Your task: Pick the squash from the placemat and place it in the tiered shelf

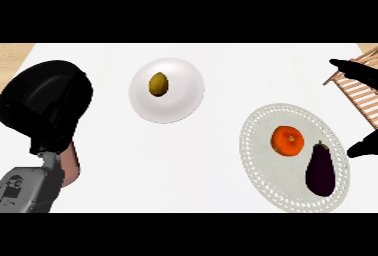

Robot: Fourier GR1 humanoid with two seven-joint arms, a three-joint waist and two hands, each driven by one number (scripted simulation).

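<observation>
Resting on the pale, lace-edged placemat (260, 165) at right, the squash (288, 140) is round and bright orange with a small dark stem spot, just beside a dark purple eggplant (322, 170). The right hand (362, 72) shows at the right edge, fingers spread and released, grasping nothing, partly over the slatted wooden tiered shelf (362, 97). Whether the left hand (44, 100), at far left, is clenched cannot be told. A white plate (177, 102) holds an olive-brown item (158, 84).

White counter (221, 165): plate (184, 107), placemat (258, 165)
</observation>
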